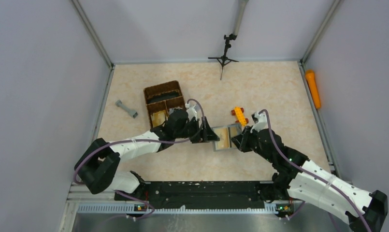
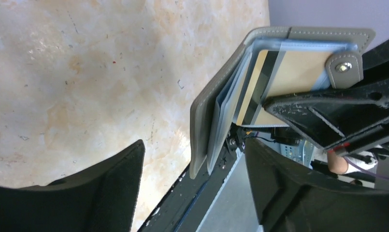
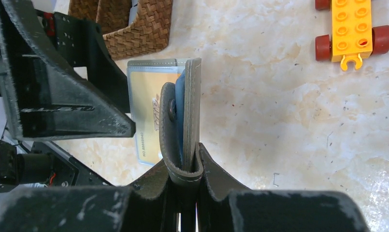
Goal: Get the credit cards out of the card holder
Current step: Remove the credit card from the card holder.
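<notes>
Holder open, one flap pinched tight by right gripper; left gripper spread wide at its other edge, clamping nothing; tan card showing in pocket

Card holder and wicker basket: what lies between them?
The left gripper lies between the basket and the card holder, clearest in the top view.

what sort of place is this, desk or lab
Probably a robot lab test cell: plain grey wall panels box in a marble-patterned tabletop, a small black tripod stands at its far edge, left arm and right arm at the near one.
</notes>
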Available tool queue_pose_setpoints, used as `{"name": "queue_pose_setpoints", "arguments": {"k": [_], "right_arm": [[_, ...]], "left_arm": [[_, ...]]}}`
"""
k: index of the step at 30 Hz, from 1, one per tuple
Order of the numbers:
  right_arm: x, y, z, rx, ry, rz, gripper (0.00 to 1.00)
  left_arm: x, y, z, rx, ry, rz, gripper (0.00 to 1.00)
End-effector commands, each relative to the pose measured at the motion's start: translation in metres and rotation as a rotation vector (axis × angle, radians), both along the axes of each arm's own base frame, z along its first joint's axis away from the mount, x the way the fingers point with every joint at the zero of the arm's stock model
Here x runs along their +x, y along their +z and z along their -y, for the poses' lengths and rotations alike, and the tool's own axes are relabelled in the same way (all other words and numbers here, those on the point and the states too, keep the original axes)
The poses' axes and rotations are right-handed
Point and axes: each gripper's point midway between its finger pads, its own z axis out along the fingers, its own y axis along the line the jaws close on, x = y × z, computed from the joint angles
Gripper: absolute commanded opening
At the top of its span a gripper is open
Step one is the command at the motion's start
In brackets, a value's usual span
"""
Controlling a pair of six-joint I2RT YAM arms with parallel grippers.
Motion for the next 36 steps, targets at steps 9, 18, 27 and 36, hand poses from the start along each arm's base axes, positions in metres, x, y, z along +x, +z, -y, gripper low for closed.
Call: {"name": "queue_pose_setpoints", "arguments": {"k": [9, 18, 27, 36], "right_arm": [[-0.005, 0.050, -0.013, 0.184, 0.037, 0.079, 0.00], [-0.009, 0.052, -0.019, 0.238, 0.056, 0.070, 0.00], [-0.006, 0.050, -0.010, 0.220, 0.014, 0.078, 0.04], [0.005, 0.042, 0.039, 0.007, -0.177, 0.062, 0.57]], "left_arm": [[-0.006, 0.052, 0.002, -0.302, -0.048, 0.132, 0.90], [-0.014, 0.074, 0.002, -0.471, -0.107, 0.136, 0.44], [-0.014, 0.074, -0.008, -0.483, -0.105, 0.137, 0.00], [-0.012, 0.076, -0.016, -0.433, -0.084, 0.156, 0.00]]}}
